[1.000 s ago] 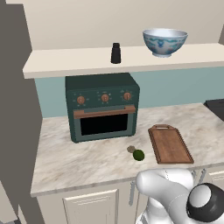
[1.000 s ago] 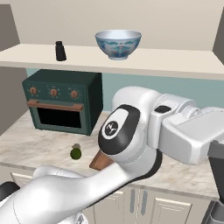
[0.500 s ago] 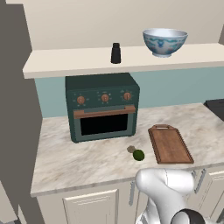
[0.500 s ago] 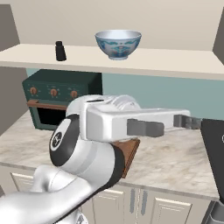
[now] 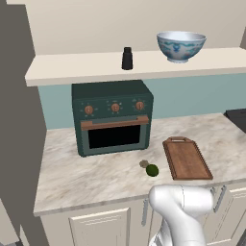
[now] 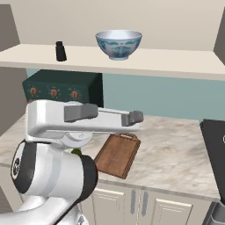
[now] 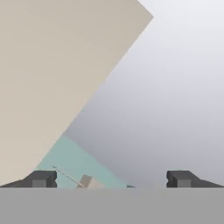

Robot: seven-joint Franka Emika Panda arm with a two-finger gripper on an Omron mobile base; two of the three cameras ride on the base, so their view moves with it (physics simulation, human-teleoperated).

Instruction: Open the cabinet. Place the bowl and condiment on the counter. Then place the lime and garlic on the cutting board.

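Risk check with the end effector [image 7: 111,179] spread wide and holding nothing, aimed at blank wall.

You have the wide white bowl with blue patterned outside [image 5: 181,46] and the small black cylindrical shaker [image 5: 127,58] up on the cream shelf [image 5: 72,67], well apart. The dark green lime [image 5: 152,170] and tan-grey garlic bulb [image 5: 143,164] lie on the beige marble-look worktop [image 5: 86,173] just beside the brown wooden cutting board [image 5: 186,158]. A wide swing could knock the shaker over or off; the lime may roll. No writing is readable.
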